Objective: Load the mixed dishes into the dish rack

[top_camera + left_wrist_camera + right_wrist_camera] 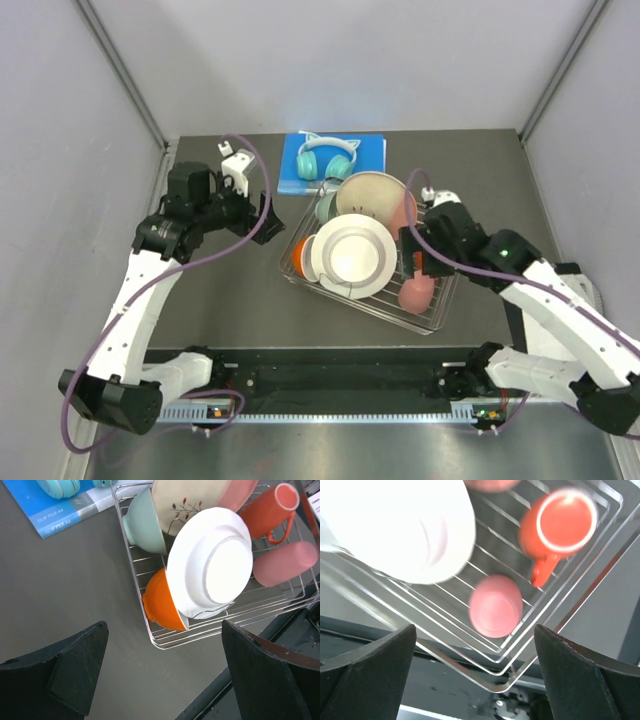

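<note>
The dish rack sits mid-table and holds all the dishes. White plates stand in its middle, with the large pink-and-cream plate behind them. The mint green bowl and the orange cup are on its left side. The coral pink cup and an orange-red mug lie on its right side. My left gripper is open and empty, left of the rack. My right gripper is open and empty, above the rack's right side and over the pink cup.
Teal cat-ear headphones lie on a blue book behind the rack. Grey walls close in both sides and the back. A black rail runs along the near edge. The rack's near corner is close to that rail.
</note>
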